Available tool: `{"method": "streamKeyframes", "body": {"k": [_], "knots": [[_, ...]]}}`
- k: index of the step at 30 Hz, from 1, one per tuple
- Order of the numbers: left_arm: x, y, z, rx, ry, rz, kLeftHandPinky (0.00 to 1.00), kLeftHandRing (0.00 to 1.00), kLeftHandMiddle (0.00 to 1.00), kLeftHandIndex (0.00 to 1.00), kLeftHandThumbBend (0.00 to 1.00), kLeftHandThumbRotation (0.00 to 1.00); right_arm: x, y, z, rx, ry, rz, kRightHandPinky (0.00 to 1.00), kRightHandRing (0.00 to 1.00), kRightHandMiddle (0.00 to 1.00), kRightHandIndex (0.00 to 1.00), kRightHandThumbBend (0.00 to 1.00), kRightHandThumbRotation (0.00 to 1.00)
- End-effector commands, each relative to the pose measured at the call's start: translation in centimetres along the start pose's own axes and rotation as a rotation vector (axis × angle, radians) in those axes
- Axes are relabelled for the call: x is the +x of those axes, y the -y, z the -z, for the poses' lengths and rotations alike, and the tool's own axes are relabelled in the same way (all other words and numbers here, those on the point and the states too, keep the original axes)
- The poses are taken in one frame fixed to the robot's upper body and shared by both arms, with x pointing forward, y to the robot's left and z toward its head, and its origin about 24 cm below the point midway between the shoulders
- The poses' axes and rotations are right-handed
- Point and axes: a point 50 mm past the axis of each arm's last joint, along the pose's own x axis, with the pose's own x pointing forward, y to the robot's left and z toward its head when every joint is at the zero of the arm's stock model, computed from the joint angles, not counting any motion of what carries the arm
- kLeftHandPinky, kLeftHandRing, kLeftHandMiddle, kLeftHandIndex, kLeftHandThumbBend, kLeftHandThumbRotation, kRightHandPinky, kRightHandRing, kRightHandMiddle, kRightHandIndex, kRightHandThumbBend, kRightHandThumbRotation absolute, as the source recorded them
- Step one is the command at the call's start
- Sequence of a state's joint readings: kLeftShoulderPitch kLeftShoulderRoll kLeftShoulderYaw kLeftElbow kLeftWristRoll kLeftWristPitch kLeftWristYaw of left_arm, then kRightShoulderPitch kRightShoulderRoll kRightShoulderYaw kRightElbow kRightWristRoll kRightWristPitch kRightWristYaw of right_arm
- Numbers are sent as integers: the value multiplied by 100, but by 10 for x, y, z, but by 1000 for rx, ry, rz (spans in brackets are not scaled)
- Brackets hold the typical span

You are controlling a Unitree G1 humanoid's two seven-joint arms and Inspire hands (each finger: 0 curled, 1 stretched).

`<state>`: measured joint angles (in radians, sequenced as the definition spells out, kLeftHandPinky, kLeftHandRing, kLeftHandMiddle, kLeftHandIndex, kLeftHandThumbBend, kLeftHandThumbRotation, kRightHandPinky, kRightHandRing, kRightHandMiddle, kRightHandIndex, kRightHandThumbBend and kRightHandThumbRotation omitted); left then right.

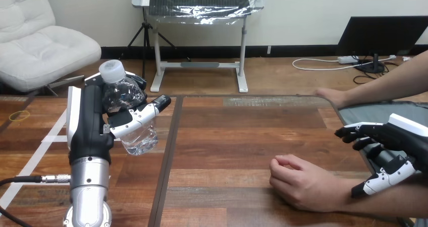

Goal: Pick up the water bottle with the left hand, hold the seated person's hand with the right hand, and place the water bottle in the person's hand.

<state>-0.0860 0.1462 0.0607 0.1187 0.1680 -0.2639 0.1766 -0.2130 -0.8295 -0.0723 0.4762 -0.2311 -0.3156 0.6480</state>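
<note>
My left hand [108, 121] was closed round the water bottle [121, 93], holding it clear of the table [227, 136] at the left of the frame, with fingers across its lower half. My right hand [398, 146], at the right edge, was spread open just above the person's forearm, thumb close to it, gripping nothing. The person's hand [300, 179] rested on the wood at lower centre-right, curled in a loose fist.

As I judged it, the step was to take that hand. I needed to ease my right fingers round it gently, close slowly, and wait for the palm to open upward before carrying the bottle across.

The bottle was clear, ribbed plastic with a white cap [112, 69], tipped slightly. I could not tell how much water it held. It looked thin-walled, so a light squeeze seemed safest.
</note>
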Motion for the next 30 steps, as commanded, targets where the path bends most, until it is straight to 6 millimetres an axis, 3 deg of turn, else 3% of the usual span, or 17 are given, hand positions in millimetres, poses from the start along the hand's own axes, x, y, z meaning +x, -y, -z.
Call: {"method": "streamKeyframes", "body": {"k": [1, 11, 30], "knots": [[13, -4, -18, -7, 97, -19, 25, 32, 37, 41, 65, 0, -3, 26, -16, -64, 15, 26, 74, 84, 88, 88, 100, 5], [13, -5, -17, -13, 88, -22, 25, 32, 37, 41, 65, 0, -3, 26, -21, -90, -14, -12, 78, 89, 90, 90, 100, 8], [13, -5, -17, -18, 90, -22, 25, 32, 38, 41, 64, 0, 7, 15, -23, -124, -32, -79, 81, 89, 89, 88, 100, 2]]}}
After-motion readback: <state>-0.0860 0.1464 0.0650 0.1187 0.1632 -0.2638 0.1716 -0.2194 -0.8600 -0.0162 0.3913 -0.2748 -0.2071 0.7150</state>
